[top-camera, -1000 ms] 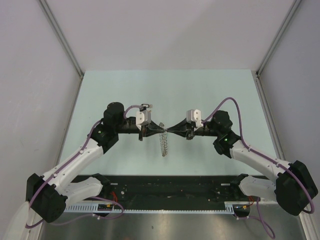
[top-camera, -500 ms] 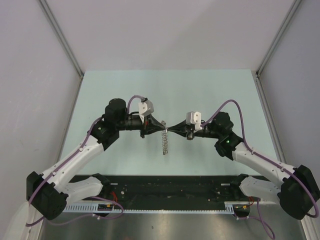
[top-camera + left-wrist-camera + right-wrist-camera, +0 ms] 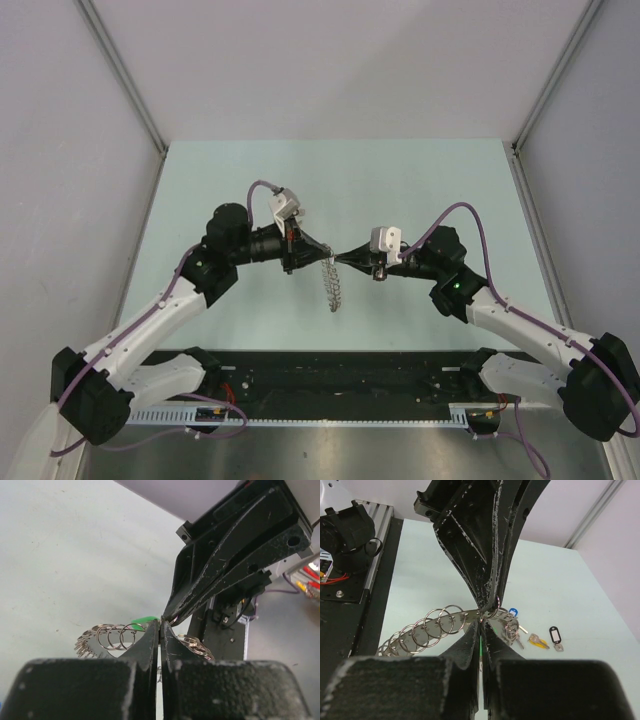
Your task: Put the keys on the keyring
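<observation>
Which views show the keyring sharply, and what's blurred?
Right wrist: keyring loops crisp, right fingers soft up close. Left wrist: left fingers blurred too, loops fairly sharp. Top external: even light, no glare, keyring tiny.

The green tag [image 3: 143,620] sits mostly hidden behind the left fingers [image 3: 146,647].
</observation>
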Robot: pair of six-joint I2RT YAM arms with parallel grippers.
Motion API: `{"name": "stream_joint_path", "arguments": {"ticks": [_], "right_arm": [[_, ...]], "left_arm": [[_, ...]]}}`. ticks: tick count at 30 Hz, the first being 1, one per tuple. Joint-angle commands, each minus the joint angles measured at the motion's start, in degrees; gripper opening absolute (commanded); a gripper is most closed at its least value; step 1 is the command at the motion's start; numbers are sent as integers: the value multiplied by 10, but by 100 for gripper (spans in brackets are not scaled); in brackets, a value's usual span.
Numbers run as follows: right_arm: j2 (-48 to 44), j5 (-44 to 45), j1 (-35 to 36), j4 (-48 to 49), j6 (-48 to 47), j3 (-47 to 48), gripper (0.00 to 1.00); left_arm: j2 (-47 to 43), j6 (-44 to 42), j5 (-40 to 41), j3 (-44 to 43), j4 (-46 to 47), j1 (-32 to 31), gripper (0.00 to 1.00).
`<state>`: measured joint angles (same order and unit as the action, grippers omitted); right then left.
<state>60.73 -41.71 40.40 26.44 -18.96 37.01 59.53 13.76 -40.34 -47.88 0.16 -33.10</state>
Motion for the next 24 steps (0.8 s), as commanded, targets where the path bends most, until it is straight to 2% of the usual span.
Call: {"name": "stream_joint_path", "arguments": {"ticks": [1,6,11,14,15,21,24], "right_arm": [[-11,-13,13,-2,3,22,0],[-13,-8,15,4,16,22,0],[-22,-3,14,3,16,22,0],[-23,-6,13,3,14,22,0],[-24,-6,12,2,13,21,0],[-18,-24,10,-33,-5,37,0],[-17,-31,11,-45,-13,42,0]], "left_arm": [[-47,99,68,43,182,-1,0],[-76,126,141,97,269,-6,0],[-86,143,148,161,347,-8,0],[-92,146,139,183,365,-8,12],[-93,145,137,185,364,-8,18],[-112,109,132,189,327,-8,34],[-115,65,115,170,274,-6,38]]}}
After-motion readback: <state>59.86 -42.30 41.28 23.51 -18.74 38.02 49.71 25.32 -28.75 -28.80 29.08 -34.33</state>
